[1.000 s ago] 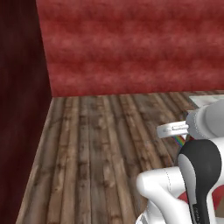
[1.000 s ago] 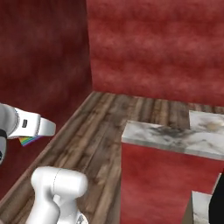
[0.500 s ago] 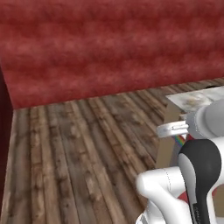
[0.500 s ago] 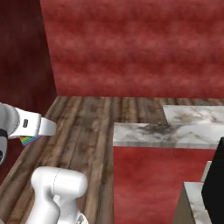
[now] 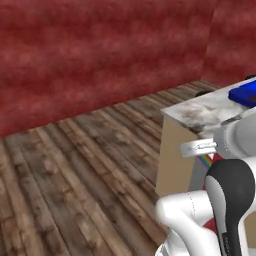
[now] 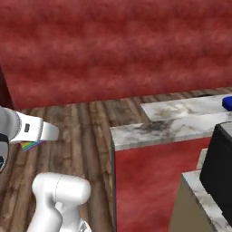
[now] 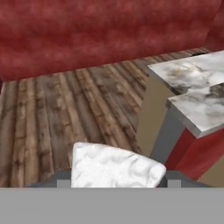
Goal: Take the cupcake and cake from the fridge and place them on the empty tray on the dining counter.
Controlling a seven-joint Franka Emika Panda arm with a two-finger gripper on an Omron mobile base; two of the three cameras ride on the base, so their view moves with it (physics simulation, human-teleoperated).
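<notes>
White-frosted cake (image 7: 114, 167) held in the gripper (image 7: 116, 178), wedged between the two dark finger tips (just their tops peeking out on either side of the slice), jaws partway closed and pressed on its sides. Seen from the base cameras as a sliver of rainbow layers, red, orange and green, tucked under the white hand.

Carried in the air above the wooden plank floor (image 5: 75, 165), well apart from the marble tabletop (image 5: 200, 112), which lies ahead and to the right of the gripper in the hand view. Veined white-grey top, beige end panel and red front panel (image 6: 154, 181) below it. Stepped in two levels as seen from the hand, the nearer slab sitting closer to the cake, the farther one behind it.

On the far part of that tabletop, a bright blue tray (image 5: 245, 94), cut off by the picture edge (only a corner showing, contents impossible to tell), far from the cake and nowhere near touching it.

Behind everything, a mottled dark red wall (image 5: 100, 50) running along the far edge of the floor.
</notes>
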